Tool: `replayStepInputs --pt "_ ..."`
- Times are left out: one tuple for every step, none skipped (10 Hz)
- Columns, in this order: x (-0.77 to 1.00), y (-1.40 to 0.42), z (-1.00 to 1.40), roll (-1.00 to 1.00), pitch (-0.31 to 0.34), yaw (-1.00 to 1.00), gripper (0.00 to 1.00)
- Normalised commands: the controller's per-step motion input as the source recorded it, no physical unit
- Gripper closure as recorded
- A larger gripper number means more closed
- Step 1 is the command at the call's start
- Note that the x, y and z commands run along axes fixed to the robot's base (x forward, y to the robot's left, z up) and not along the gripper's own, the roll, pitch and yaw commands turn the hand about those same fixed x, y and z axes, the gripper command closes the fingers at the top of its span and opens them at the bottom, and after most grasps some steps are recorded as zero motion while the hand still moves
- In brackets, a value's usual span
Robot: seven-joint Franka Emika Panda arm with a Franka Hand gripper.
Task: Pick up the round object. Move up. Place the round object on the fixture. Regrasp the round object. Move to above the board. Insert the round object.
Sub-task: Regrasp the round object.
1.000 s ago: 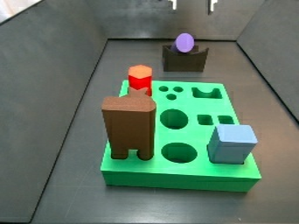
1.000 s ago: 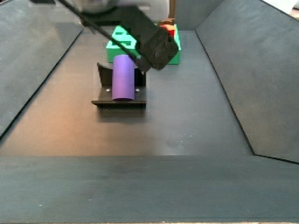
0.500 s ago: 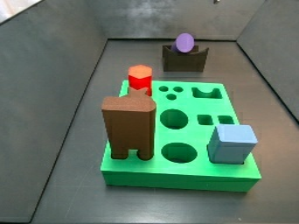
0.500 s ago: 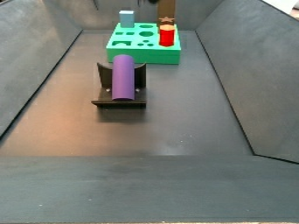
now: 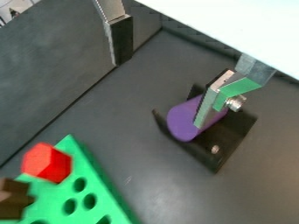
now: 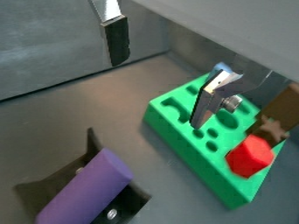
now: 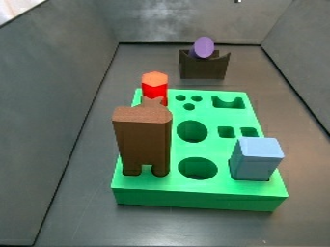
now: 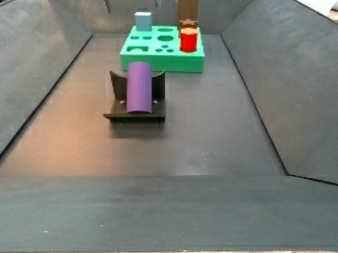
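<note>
The round object is a purple cylinder lying on its side in the notch of the dark fixture; in a side view it shows end-on atop the fixture. My gripper hangs open high above the floor, nothing between its fingers. Both wrist views show it apart from the round object, and neither side view shows more than its fingertips. The green board lies beyond the fixture.
On the board stand a red hexagonal peg, a tall brown arch block and a light blue cube. Grey walls enclose the dark floor on all sides.
One second ago my gripper showed in both side views near the fixture; it has since risen almost out of them. The round object stays in the notch.
</note>
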Motion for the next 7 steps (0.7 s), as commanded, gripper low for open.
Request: replayStepInputs --pt "-0.04 -0.02 0.00 1.00 0.003 0.02 0.00" --pt "-0.04 -0.02 0.01 1.00 -0.004 0.02 0.00" --pt "-0.03 -0.02 0.01 1.00 -0.008 0.02 0.00" --pt "-0.02 -0.02 0.00 1.00 -0.016 0.03 0.00" --pt "-0.02 -0.02 0.00 1.00 -0.019 0.03 0.00" --pt "-0.02 -0.02 0.00 1.00 -0.019 0.03 0.00" --pt "-0.02 -0.01 0.01 1.00 -0.017 0.03 0.00"
